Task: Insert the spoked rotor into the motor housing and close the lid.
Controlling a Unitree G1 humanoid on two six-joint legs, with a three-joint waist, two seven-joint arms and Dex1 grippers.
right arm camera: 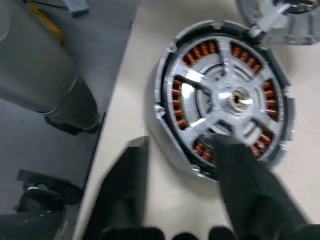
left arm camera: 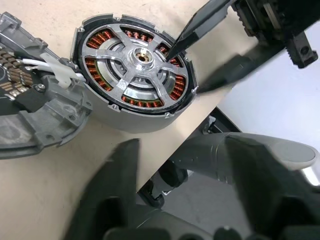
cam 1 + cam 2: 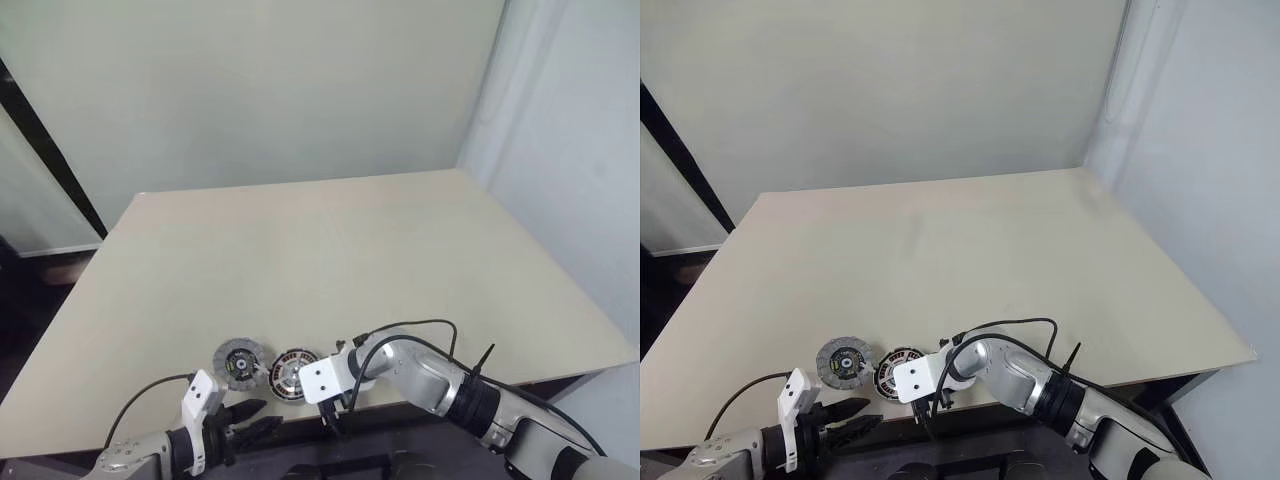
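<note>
- The motor housing (image 2: 134, 82) sits on the beige table (image 3: 330, 260) right at the near edge, roughly in the middle of that edge; its ring of copper-coloured windings shows through the gaps of the part lying on top.
- The spoked rotor (image 1: 226, 97) lies inside the housing, its silver spokes crossing over the windings and its hub centred (it looks level with the rim, as far as the wrist views show).
- The lid (image 3: 241, 361), a round grey disc, lies flat on the table just to the left of the housing, joined to it by a short white cable; the housing is not yet covered.
- The right gripper (image 1: 185, 155) reaches in from the right, pointing down at the housing. One black finger rests on the rotor's face near the rim, the other hangs outside the housing wall, over the table's near edge; the fingers are spread with the wall between them, and no clamp on it can be made out.
- The left gripper (image 3: 247, 418) hovers off the near edge, to the left of and nearer than the housing, fingers parted and holding nothing, apart from both lid and housing.
</note>
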